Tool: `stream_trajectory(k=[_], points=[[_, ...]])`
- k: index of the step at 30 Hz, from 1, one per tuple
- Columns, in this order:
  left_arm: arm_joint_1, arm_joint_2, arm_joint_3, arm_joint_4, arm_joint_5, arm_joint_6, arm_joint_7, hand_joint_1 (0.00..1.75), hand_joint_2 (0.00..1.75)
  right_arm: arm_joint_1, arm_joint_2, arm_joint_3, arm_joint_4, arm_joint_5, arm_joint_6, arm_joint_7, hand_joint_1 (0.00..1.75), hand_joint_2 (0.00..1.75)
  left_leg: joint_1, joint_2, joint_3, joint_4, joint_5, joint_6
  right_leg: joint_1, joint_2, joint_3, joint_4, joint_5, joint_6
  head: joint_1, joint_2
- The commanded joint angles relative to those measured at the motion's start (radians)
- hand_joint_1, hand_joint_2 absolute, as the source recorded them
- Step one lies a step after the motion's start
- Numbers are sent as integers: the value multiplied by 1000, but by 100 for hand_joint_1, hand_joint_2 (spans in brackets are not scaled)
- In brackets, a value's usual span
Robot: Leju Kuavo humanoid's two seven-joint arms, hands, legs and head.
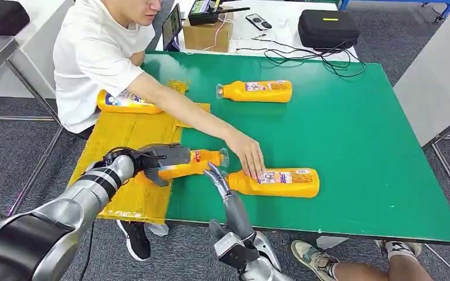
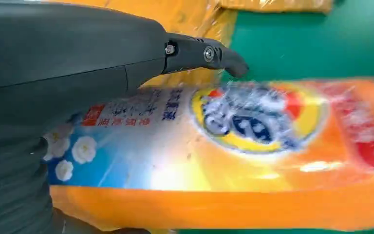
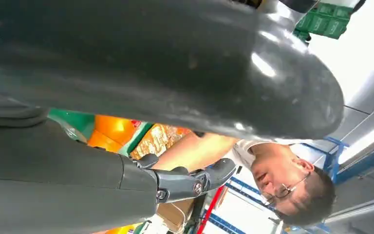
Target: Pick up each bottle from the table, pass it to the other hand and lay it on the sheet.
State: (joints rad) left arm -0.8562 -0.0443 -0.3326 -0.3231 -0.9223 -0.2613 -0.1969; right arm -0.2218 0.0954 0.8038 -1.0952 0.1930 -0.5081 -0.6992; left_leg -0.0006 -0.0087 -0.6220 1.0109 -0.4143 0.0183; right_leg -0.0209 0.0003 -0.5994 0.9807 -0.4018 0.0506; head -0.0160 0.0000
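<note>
Bottles of orange detergent lie on their sides on the green table [image 1: 351, 152], four in all. Largest in the head view, the left arm reaches in from the lower left, silver and bent, its left hand [image 1: 163, 164] wrapped around the held bottle [image 1: 194, 164] just above the table at the edge of the yellow sheet [image 1: 130, 136]. That bottle lies level with its clear cap pointing toward the right hand. In the left wrist view its blue, white and orange label [image 2: 214, 141] shows close up, blurred, with a dark finger [image 2: 209, 54] lying over its top. The right arm rises from the lower edge, and the right hand [image 1: 227, 193] stands upright with fingers extended and apart, holding nothing; its fingertips [image 1: 213, 170] are just beside the held bottle's cap and close to the neck of the near bottle [image 1: 275, 182]. A person in a white shirt [image 1: 91, 55] sits at the table's left side, one arm stretched across the sheet, the person's hand [image 1: 247, 153] resting on the near bottle. On the sheet's far end lies a sheet bottle [image 1: 128, 102], partly behind the person's arm. A far bottle [image 1: 256, 91] lies on bare green surface well apart from the others. Beyond the table stand a cardboard box [image 1: 207, 34] and a black case [image 1: 328, 28].
</note>
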Motion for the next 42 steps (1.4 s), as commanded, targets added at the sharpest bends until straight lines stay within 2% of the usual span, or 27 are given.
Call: stream_trajectory(k=[1,14,20,22,26,34,37,42], points=[[-68,14,48,22,24,-20,-20,0,175,-41,-31,42,28,-12,-2,1,0,0,1,1,1,1,-1,-1,2,1,1,0,-1,-2,0,0],[-67,11,44,21,26,-11,-20,0,175,-45,-32,43,26,-14,-1,1,0,0,1,1,1,1,-1,-1,2,0,2,0,-1,-2,0,0],[-68,22,84,-12,90,19,-73,0,175,-48,-40,48,15,-11,-16,1,0,0,1,1,1,1,-1,-1,2,0,1,0,-1,-2,0,0],[-55,37,122,-44,151,-5,-136,0,175,-44,-50,43,5,-13,-20,1,0,0,1,1,0,1,-1,-1,1,1,1,0,0,-2,0,0],[0,77,130,-131,236,-98,-217,0,175,-43,-59,48,3,-12,-22,1,0,0,2,3,3,1,-3,-2,2,2,3,1,-2,-3,0,0],[100,151,79,-286,352,-140,-265,0,175,-40,-71,47,-3,-14,-30,1,0,0,1,4,2,0,-2,-1,1,3,1,0,0,-2,0,0],[121,159,85,-326,387,-149,-266,0,175,-37,-74,45,-4,-13,-33,1,0,0,1,5,3,0,-3,-1,2,4,3,0,-1,-3,0,0],[264,178,84,-599,570,-126,-239,0,175,-31,-85,42,-12,-2,-47,1,0,0,1,2,1,0,-1,-1,1,2,1,-1,-1,-2,0,0]])
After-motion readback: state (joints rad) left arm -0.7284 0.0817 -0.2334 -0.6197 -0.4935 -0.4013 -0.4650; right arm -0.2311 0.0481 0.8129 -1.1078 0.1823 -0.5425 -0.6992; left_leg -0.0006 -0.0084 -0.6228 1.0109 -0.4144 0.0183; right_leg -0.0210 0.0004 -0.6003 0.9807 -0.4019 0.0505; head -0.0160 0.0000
